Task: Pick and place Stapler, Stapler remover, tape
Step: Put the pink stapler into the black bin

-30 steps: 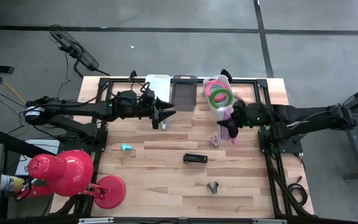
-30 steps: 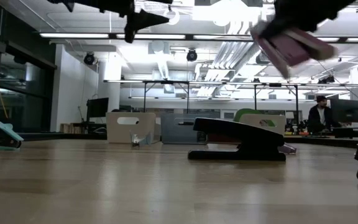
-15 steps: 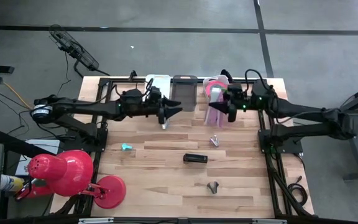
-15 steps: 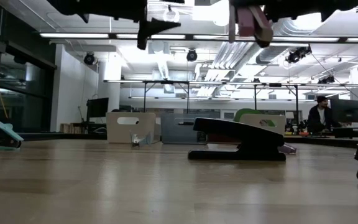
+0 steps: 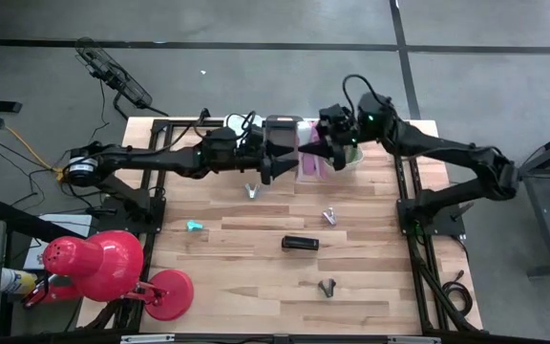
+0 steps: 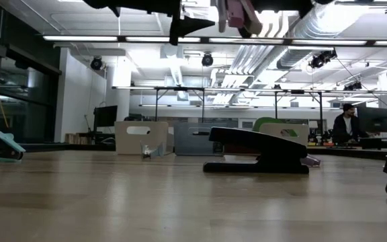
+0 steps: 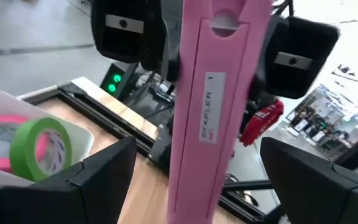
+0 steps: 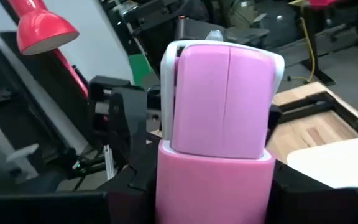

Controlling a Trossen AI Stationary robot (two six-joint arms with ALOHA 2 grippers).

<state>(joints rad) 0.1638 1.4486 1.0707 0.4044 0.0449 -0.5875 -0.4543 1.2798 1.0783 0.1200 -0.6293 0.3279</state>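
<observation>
A pink plastic stapler point(image 5: 310, 163) is pinched by the right gripper point(image 5: 315, 153) above the worktop point(image 5: 256, 258); the left gripper point(image 5: 289, 164) is open just short of it.

In the right wrist view the pink stapler point(image 8: 219, 130) fills the middle, hiding most of the left gripper point(image 8: 120, 134) behind it. In the low view the stapler's upper part runs off the top edge. From above, the small grey piece point(image 5: 329, 216) below the stapler is too small to identify.
</observation>
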